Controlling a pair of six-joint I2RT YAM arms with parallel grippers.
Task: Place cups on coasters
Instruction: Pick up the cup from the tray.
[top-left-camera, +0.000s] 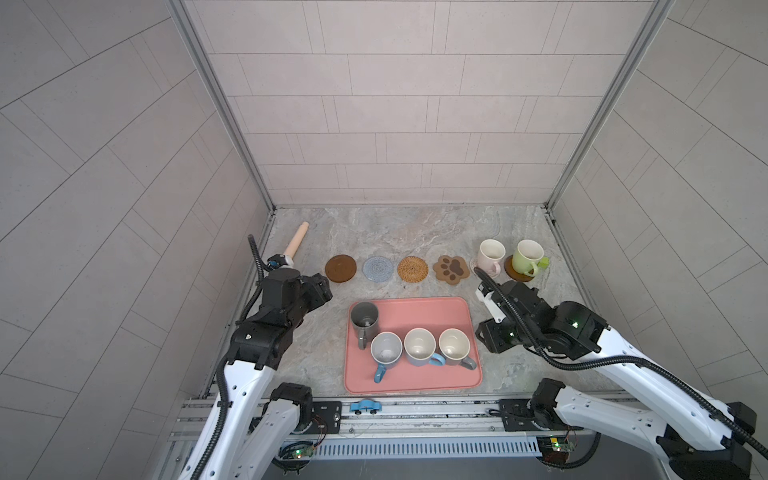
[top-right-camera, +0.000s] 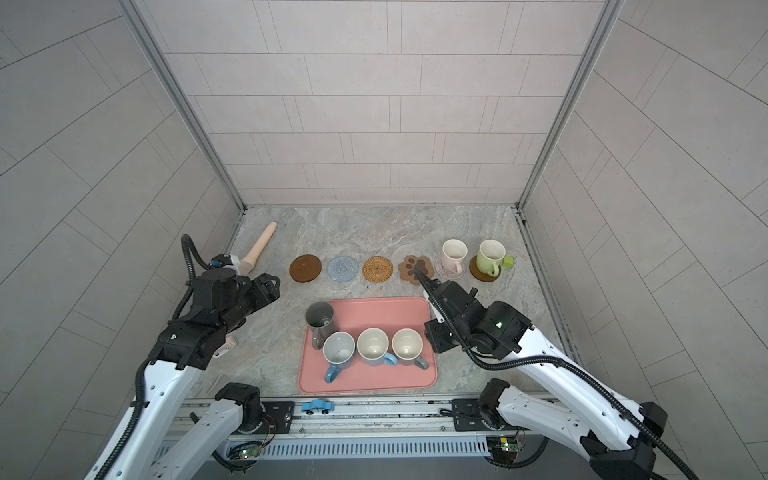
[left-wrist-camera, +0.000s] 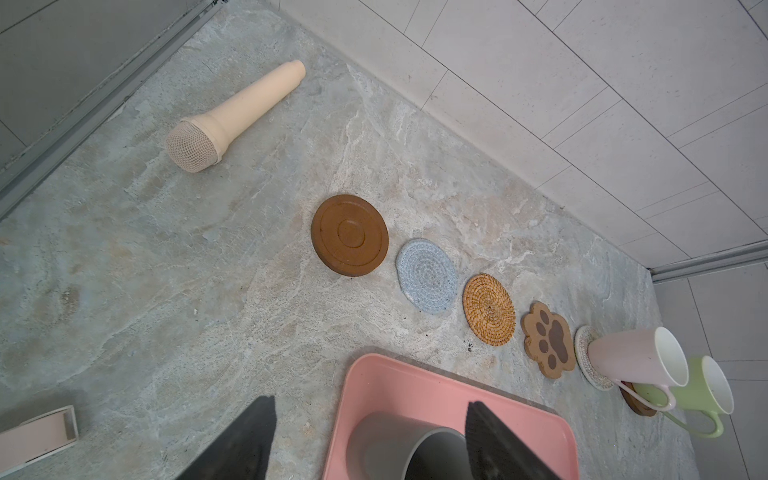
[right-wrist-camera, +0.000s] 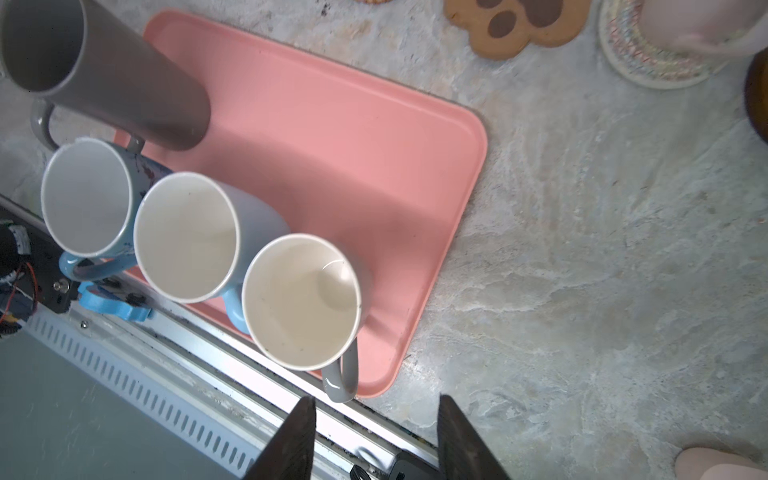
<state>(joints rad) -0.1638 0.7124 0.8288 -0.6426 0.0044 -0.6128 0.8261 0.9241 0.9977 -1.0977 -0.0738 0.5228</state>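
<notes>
On the pink tray (top-left-camera: 415, 307) stand a tall dark grey cup (top-left-camera: 364, 318), a pale grey cup with a blue handle (top-left-camera: 385, 351), a light blue cup (top-left-camera: 420, 347) and a grey cup (top-left-camera: 455, 347). A pink cup (top-left-camera: 490, 255) sits on the cream woven coaster (left-wrist-camera: 584, 353). A green cup (top-left-camera: 527, 257) sits on a brown wooden coaster (top-left-camera: 513, 272). Bare coasters form a row: brown disc (top-left-camera: 340, 268), grey-blue crochet (top-left-camera: 377, 268), rattan (top-left-camera: 412, 269), paw (top-left-camera: 451, 270). My left gripper (left-wrist-camera: 370, 415) hangs open left of the tray. My right gripper (right-wrist-camera: 376, 401) is open and empty by the tray's front right corner.
A beige toy microphone (top-left-camera: 296, 245) lies at the back left. A pink tape dispenser (left-wrist-camera: 37, 436) lies near the left arm. A green block (top-left-camera: 543, 262) sits to the right of the green cup. A blue toy car (top-left-camera: 365, 406) rests on the front rail. Tiled walls enclose three sides.
</notes>
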